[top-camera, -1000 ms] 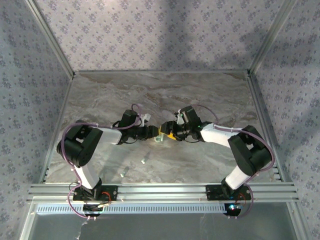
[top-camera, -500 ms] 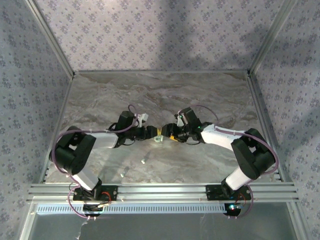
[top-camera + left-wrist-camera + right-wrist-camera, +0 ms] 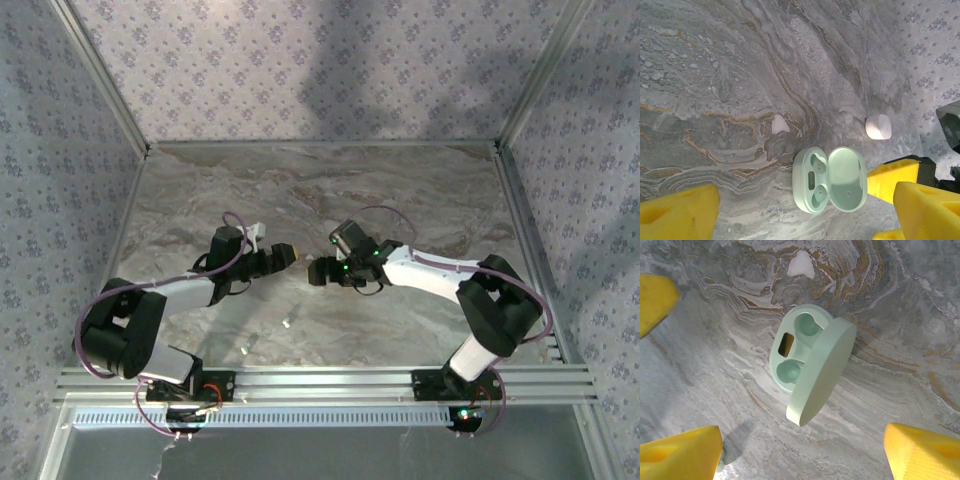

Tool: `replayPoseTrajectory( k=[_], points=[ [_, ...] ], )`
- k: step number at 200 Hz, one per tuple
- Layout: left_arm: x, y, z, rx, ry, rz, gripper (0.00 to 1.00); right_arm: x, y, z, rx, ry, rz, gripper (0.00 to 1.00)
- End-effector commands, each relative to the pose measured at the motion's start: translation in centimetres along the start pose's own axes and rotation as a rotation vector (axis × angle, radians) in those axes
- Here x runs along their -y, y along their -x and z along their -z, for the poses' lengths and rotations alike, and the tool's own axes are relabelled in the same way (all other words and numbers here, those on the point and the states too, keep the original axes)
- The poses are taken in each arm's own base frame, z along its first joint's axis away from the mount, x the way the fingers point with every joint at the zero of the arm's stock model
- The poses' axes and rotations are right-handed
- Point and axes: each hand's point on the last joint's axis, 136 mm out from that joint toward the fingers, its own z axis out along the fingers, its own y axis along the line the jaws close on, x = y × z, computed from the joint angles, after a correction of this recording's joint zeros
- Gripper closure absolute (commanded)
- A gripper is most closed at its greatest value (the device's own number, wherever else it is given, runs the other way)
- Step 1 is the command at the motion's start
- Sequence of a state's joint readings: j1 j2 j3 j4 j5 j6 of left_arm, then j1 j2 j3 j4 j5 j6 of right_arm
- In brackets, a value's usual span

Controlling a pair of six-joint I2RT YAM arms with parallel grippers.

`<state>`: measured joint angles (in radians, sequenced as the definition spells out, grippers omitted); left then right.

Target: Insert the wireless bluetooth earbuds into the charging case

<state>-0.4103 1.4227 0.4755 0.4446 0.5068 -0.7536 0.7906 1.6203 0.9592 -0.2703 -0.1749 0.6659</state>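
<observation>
Between the two arms, near the middle of the table (image 3: pixel 420 190), the mint charging case (image 3: pixel 821 371) is lying with its lid swung up. Both of its sockets are showing empty, so nothing is sitting inside it yet. The left fingers (image 3: pixel 680 215) are hanging spread wide above it and gripping nothing. The right fingers (image 3: pixel 680 452) are likewise standing released, well apart on either side of the case and not touching it. Two tiny pale earbuds (image 3: pixel 286 322) are lying loose on the table nearer the arm bases, well apart from the case. A small white rounded piece (image 3: pixel 878 126) is resting near the case but apart from it, and I cannot tell whether it is another earbud. By my judgement the opening of the case is looking done, while every pick-up and every insertion is waiting to be done. The table is showing a flat grey marble pattern with tan veins running through it. Walls (image 3: pixel 300 70) papered in a small flower print are enclosing it on three sides, and a metal frame (image 3: pixel 330 380) is running along the near edge and up the corners.
</observation>
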Motion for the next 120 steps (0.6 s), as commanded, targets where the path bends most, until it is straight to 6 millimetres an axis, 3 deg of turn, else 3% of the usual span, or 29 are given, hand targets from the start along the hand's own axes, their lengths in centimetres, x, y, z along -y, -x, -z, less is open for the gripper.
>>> replayPoseTrajectory(
  k=[1,49,120],
  points=[
    [0.1,0.6,0.4,0.027,0.001,-0.009,0.08,1.9,-0.8,-0.6,-0.041,-0.16,0.082,0.14],
    [0.3,0.6,0.3,0.022,-0.006,-0.01,0.07,2.5,-0.7,-1.3,-0.056,-0.284,0.122,0.15],
    [0.3,0.5,0.3,0.019,-0.009,-0.01,0.07,4.7,0.0,0.0,-0.042,-0.425,0.144,0.16]
  ],
)
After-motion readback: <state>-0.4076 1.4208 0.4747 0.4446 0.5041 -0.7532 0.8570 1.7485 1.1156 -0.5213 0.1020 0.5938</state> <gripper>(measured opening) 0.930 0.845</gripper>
